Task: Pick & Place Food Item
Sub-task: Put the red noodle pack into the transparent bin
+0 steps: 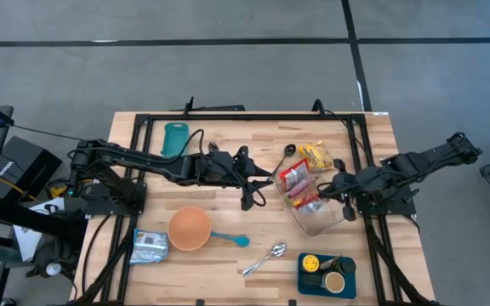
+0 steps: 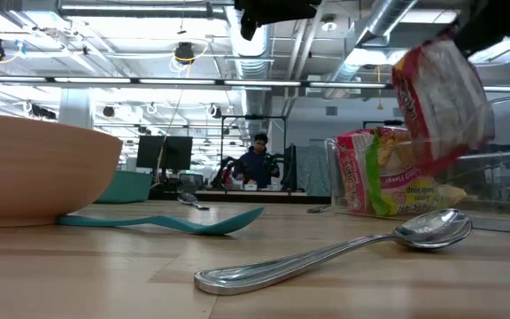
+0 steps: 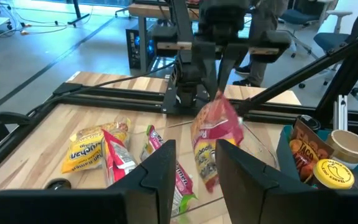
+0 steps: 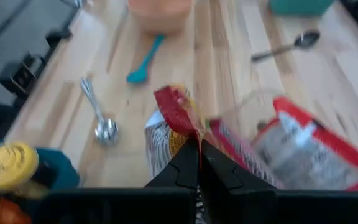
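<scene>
The right fingers [image 4: 199,163] are pinching shut on a red packet [image 4: 178,112], holding it above the clear bin [image 1: 323,218], while the left fingers [image 3: 194,167], slightly parted and empty, are hovering just beside the bin.

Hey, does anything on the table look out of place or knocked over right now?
Nothing looks spilled or knocked over. The red snack packet hangs tilted, pinched by the right gripper over the clear container. That is mid-placement, not a mishap.
</scene>
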Motion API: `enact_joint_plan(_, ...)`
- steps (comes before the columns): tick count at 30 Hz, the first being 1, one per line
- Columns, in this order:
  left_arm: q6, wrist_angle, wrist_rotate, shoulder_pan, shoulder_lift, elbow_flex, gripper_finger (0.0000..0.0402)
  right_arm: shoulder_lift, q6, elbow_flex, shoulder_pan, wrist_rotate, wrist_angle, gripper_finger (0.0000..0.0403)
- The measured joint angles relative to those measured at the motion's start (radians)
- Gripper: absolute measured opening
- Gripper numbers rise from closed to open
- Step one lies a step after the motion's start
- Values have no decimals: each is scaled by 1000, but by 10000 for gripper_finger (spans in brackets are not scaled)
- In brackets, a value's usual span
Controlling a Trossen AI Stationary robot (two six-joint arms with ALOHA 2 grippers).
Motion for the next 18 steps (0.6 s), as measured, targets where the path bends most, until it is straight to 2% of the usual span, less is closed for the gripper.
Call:
enact_joint_plan(6, 0, 0, 0, 0, 0, 0, 108, 11, 49, 0, -4, 0, -98, 0)
enact_joint_plan(18, 0, 17, 0, 0, 0, 0, 108, 125, 41, 0, -10, -3, -117, 0)
